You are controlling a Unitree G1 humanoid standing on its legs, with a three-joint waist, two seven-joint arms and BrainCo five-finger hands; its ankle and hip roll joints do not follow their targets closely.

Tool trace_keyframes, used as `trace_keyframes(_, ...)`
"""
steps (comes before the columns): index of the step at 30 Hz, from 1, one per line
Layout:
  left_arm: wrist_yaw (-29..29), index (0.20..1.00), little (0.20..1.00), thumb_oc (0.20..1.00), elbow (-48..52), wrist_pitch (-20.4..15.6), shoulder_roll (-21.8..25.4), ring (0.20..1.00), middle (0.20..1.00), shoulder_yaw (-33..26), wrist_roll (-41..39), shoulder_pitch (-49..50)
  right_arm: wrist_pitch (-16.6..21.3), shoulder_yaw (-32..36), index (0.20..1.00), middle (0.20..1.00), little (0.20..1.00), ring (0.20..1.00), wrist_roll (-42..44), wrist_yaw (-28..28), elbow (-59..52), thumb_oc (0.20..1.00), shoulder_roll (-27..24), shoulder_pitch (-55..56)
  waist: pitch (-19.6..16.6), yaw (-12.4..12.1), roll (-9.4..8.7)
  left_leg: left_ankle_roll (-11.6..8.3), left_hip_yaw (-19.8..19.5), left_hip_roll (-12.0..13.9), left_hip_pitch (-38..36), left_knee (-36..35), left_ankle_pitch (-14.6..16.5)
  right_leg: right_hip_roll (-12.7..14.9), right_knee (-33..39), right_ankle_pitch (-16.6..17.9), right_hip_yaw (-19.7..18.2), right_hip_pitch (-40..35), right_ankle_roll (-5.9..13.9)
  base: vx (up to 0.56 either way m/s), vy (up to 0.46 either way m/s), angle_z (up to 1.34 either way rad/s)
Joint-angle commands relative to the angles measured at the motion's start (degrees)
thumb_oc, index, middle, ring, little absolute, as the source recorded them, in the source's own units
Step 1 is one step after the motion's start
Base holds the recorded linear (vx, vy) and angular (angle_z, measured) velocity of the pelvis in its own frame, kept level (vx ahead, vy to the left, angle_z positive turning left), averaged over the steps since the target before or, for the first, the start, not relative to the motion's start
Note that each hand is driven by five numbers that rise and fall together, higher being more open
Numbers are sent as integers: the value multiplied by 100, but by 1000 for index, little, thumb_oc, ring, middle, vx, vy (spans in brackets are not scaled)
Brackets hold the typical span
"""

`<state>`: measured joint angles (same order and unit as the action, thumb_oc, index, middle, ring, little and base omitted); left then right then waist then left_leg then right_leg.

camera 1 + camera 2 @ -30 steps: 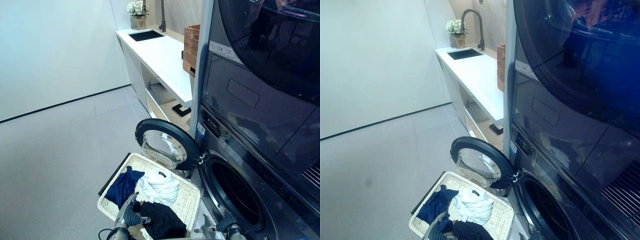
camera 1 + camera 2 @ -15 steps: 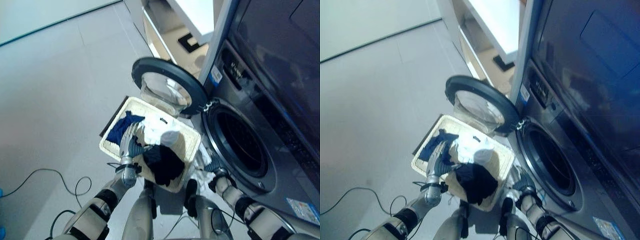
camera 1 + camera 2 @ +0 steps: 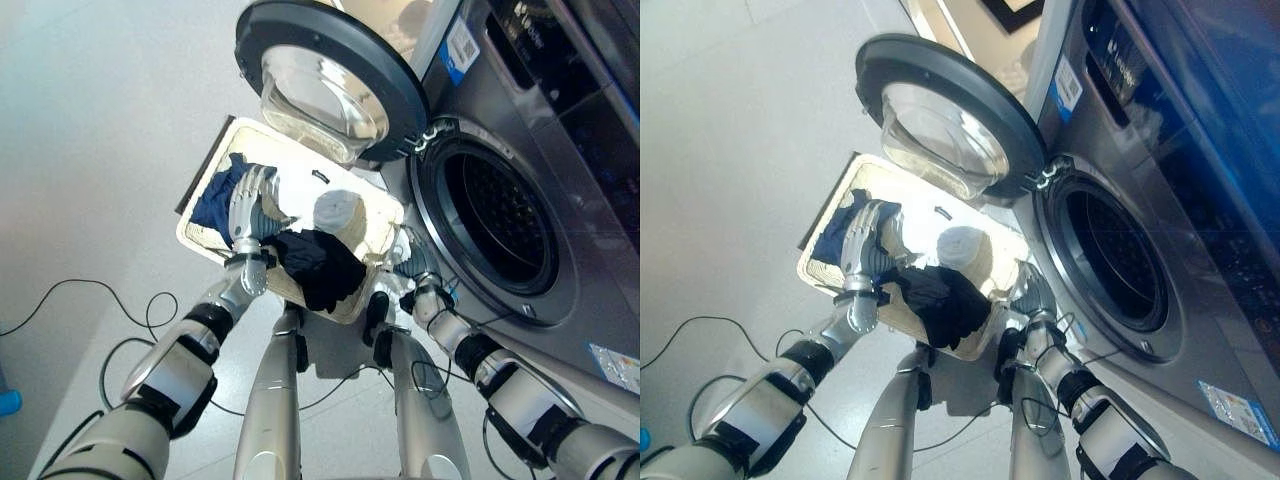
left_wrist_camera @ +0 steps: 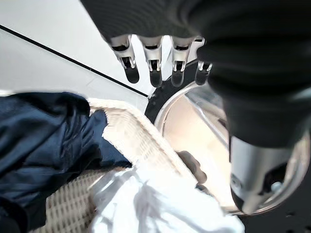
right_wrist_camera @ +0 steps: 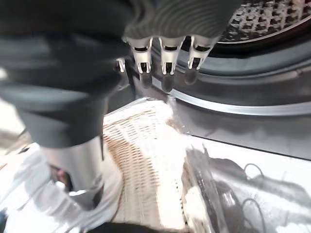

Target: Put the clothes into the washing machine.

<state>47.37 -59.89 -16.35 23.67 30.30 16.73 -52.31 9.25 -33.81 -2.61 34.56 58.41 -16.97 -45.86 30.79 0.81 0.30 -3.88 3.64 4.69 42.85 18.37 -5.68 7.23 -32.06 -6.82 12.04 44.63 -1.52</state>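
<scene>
Clothes (image 3: 300,255) lay in wicker basket (image 3: 385,215) beside open washing machine (image 3: 500,220). Left hand (image 3: 248,205) hovered over them, fingers (image 4: 154,73) straight, empty. Right hand (image 3: 1025,290) at basket's machine-side edge, fingers relaxed, empty.

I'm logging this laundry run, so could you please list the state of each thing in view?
washing machine door: swung fully open
drum: empty as far as visible
basket: on the floor, holding clothes
clothes: all in the basket
left hand: open, over the clothes
right hand: open, at the basket's edge
</scene>
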Motion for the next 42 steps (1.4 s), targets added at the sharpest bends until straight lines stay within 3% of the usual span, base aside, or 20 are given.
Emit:
trace_keyframes(1,204,1000,1000,1000,-65,57,10,1000,1000,-131,-282,-487,79,-7,1000,1000,1000,1000,159,154,-355,1000,-196,-72,-99,48,-67,-70,465,-134,259,283,327,-29,267,457,28,210,550,-41,15,-11)
trace_keyframes(7,140,1000,1000,1000,-249,235,82,1000,1000,-102,-275,-970,90,-18,1000,1000,1000,1000,263,203,-349,1000,-244,-302,-99,90,-115,-129,477,-93,570,179,205,-57,368,561,52,510,598,-32,-4,-4)
trace_keyframes(16,-403,1000,1000,1000,-669,827,175,1000,1000,285,-255,-1635,3,8,1000,1000,1000,1000,400,253,-447,1000,-464,-739,-99,233,-155,-264,547,-91,797,-167,7,-135,824,832,49,753,687,-14,4,-2)
trace_keyframes(21,-471,1000,1000,1000,-735,872,192,1000,1000,383,-228,-1685,5,19,1000,1000,1000,1000,417,251,-435,1000,-496,-780,-99,248,-159,-276,556,-96,806,-204,-18,-148,870,867,43,764,699,1,2,-4)
trace_keyframes(22,-776,1000,1000,1000,-857,1083,162,1000,1000,556,-29,-1817,1,15,1000,1000,1000,1000,451,265,-443,1000,-506,-848,-99,280,-175,-293,610,-79,816,-280,-45,-157,890,883,37,805,731,0,0,0)
trace_keyframes(32,-1712,1000,1000,1000,-1007,1773,28,1000,1000,1312,447,-2077,-96,58,1000,1000,1000,1000,612,330,-512,1000,-469,-982,-99,404,-174,-293,636,-150,1004,-410,-93,-224,1182,1131,-102,1054,817,0,0,0)
trace_keyframes(42,-2147,1000,1000,1000,-1231,2606,-96,1000,1000,1649,708,-2136,18,104,1000,1000,1000,1000,891,605,-428,1000,-428,-1083,-99,478,-197,-318,672,-129,1211,-490,-160,-234,1397,1289,-162,1255,871,7,-11,-3)
